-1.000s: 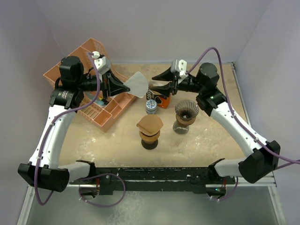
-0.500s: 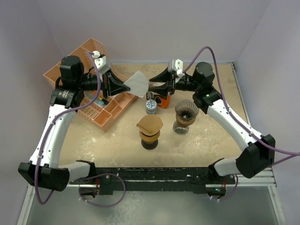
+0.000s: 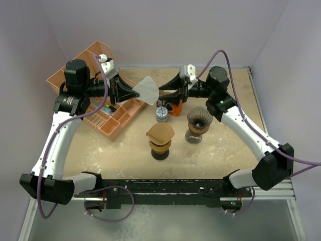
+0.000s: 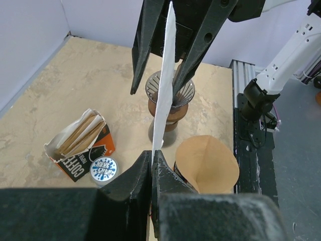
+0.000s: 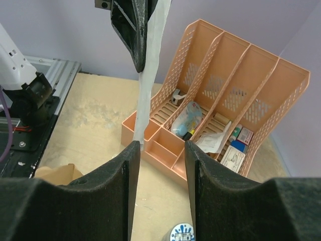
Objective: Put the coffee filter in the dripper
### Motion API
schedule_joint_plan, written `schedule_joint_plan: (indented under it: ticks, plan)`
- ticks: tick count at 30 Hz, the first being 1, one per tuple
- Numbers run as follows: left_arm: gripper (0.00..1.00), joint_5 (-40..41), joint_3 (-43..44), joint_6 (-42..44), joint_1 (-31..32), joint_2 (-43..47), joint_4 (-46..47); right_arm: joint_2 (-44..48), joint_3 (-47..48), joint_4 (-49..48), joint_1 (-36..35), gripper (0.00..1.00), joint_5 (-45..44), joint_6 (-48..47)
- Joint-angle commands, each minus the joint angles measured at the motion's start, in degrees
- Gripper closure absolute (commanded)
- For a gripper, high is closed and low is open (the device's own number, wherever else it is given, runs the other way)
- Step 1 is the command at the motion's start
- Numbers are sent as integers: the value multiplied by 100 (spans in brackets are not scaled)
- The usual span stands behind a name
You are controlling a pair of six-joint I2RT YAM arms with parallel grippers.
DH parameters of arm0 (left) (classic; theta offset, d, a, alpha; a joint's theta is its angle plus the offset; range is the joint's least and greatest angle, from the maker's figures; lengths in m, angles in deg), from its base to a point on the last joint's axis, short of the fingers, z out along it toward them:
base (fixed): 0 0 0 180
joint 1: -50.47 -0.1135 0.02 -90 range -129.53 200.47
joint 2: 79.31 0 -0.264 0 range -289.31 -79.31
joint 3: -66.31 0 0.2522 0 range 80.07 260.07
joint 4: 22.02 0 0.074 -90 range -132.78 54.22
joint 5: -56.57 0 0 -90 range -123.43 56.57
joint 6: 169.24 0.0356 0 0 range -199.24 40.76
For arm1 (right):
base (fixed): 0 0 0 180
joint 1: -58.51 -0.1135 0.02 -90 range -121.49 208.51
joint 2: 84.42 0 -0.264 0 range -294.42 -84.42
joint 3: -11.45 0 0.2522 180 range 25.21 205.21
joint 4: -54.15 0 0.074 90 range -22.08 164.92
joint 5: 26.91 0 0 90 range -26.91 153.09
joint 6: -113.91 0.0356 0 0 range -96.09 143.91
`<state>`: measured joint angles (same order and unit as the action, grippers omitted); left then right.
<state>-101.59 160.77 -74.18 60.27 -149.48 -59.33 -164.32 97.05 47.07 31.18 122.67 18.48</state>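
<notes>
A white coffee filter [image 3: 148,90] hangs in the air over the table's back, pinched at one edge by my shut left gripper [image 3: 136,93]. In the left wrist view the coffee filter [image 4: 163,80] stands edge-on above my left gripper [image 4: 152,156]. My right gripper [image 3: 163,91] is open, facing the filter's free edge from the right, its fingers on either side of that edge. The right wrist view has the filter [image 5: 149,75] just past my right gripper [image 5: 160,150], by its left finger. The empty dark ribbed dripper [image 3: 199,118] stands on its base below the right arm.
A second dripper holds a brown filter [image 3: 160,134] at mid-table. An orange coffee-filter box [image 3: 174,107] and a small round tin [image 3: 161,113] sit under the grippers. A pink desk organizer [image 3: 95,85] fills the back left. Purple walls enclose the table.
My right gripper has moved left, up to the filter's free edge, and its jaws have narrowed slightly. The left gripper and filter have stayed put.
</notes>
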Motion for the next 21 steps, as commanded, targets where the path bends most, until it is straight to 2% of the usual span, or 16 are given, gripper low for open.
schedule_joint_plan:
  ticks: [1, 21]
  plan:
    - [100, -51, 143, -40, -31, 35, 246, 14, 230, -364, 0, 58, 18, 226]
    - [100, -4, 121, 156, -14, -39, 281, -193, 468, -915, 0, 57, 574, 907]
